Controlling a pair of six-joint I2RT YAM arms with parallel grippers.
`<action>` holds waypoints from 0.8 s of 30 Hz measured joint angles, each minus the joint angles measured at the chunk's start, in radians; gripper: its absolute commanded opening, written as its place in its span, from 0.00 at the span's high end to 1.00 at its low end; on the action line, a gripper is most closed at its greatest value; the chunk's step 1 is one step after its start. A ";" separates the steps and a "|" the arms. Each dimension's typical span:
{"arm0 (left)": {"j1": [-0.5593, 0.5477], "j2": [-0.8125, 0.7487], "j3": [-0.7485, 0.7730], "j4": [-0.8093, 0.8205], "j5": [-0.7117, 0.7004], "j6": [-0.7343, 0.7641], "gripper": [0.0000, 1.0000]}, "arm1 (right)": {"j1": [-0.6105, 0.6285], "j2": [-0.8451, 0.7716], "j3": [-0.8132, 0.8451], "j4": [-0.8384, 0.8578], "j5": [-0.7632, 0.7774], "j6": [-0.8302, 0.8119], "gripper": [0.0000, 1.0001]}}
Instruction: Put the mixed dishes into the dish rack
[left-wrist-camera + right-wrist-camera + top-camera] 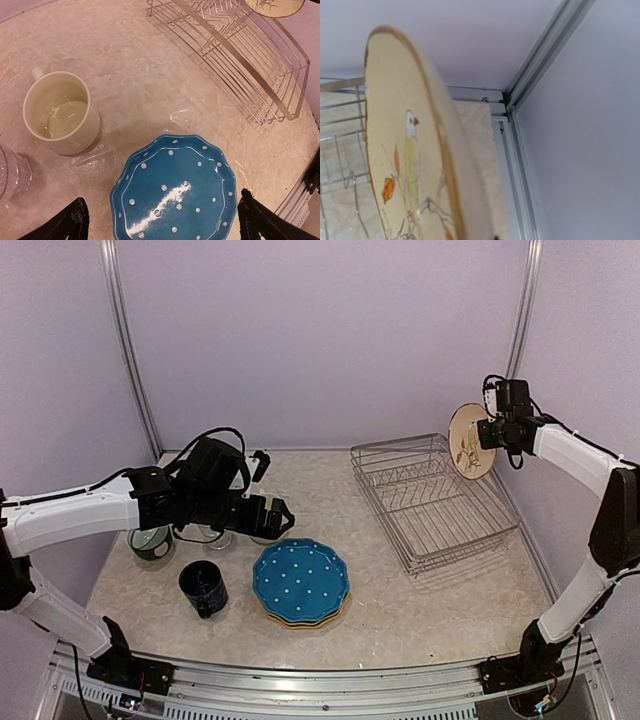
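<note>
My right gripper (pixel 489 434) is shut on the edge of the cream bird plate (pixel 467 441) (pixel 405 150), holding it upright in the air above the far right end of the dish rack (pixel 436 502) (pixel 240 55). The left gripper (pixel 272 519) (pixel 165 221) hangs open over the blue dotted plate (pixel 300 578) (pixel 175 192), which lies on a yellow plate (pixel 300 621). Its fingertips (pixel 75 220) hover well above the blue plate without touching it. A cream mug (pixel 60 112) and a clear glass (pixel 12 172) stand left of the plates. The dark blue mug (pixel 203 588) and grey-teal cup (pixel 152 542) sit at the near left.
The rack is angled along the right side of the table, close to the right wall post (pixel 540 55). Lilac walls close off the back and both sides. Bare tabletop (pixel 400 610) lies between the plate stack and the rack.
</note>
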 measured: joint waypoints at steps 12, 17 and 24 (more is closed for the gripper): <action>0.000 0.013 0.000 -0.001 -0.004 0.003 0.01 | -0.003 0.074 -0.018 0.076 -0.057 -0.028 1.00; 0.000 0.021 0.003 -0.012 -0.014 0.002 0.01 | -0.003 0.124 -0.018 0.143 -0.079 -0.012 1.00; 0.000 0.047 0.018 -0.068 -0.021 -0.010 0.01 | -0.003 0.181 -0.050 0.173 -0.097 0.031 1.00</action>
